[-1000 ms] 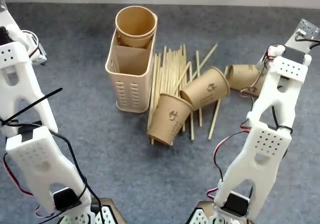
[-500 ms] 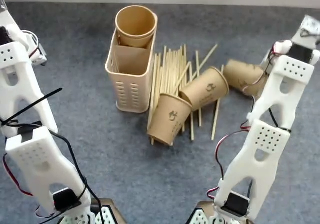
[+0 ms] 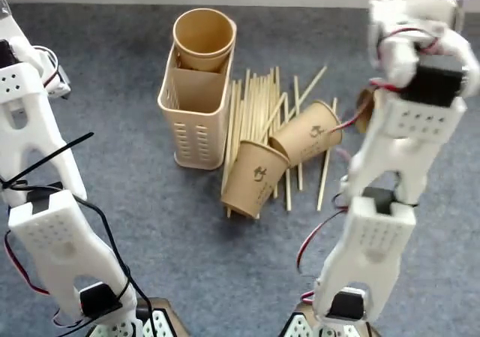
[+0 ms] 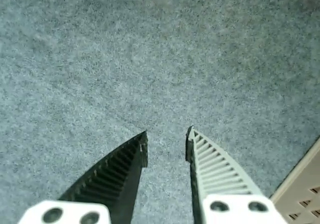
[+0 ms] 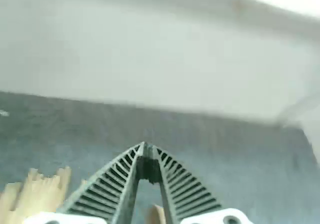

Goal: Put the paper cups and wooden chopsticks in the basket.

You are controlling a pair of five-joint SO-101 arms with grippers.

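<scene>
A tan basket point(image 3: 193, 119) stands upright with one paper cup point(image 3: 204, 35) in its far compartment. Wooden chopsticks point(image 3: 259, 108) lie in a heap to its right. Two paper cups point(image 3: 255, 178) point(image 3: 307, 133) lie on their sides on top of the heap. A third cup point(image 3: 365, 109) is mostly hidden behind my raised right arm point(image 3: 409, 112). My right gripper point(image 5: 145, 149) is shut and points at the far wall, above the chopstick ends point(image 5: 35, 194). A tan sliver point(image 5: 156, 214) shows between its finger bases; I cannot tell what it is. My left gripper point(image 4: 166, 134) is open over bare carpet, beside the basket corner point(image 4: 302, 189).
Grey carpet point(image 3: 150, 224) covers the table, with open room in front of the basket and cups. My left arm point(image 3: 37, 149) stands along the left edge. A pale wall point(image 5: 150, 59) runs behind the far edge.
My right arm has risen from low beside the rightmost cup and swung up and inward, now covering most of that cup. The cup shifted slightly. The left arm has kept still.
</scene>
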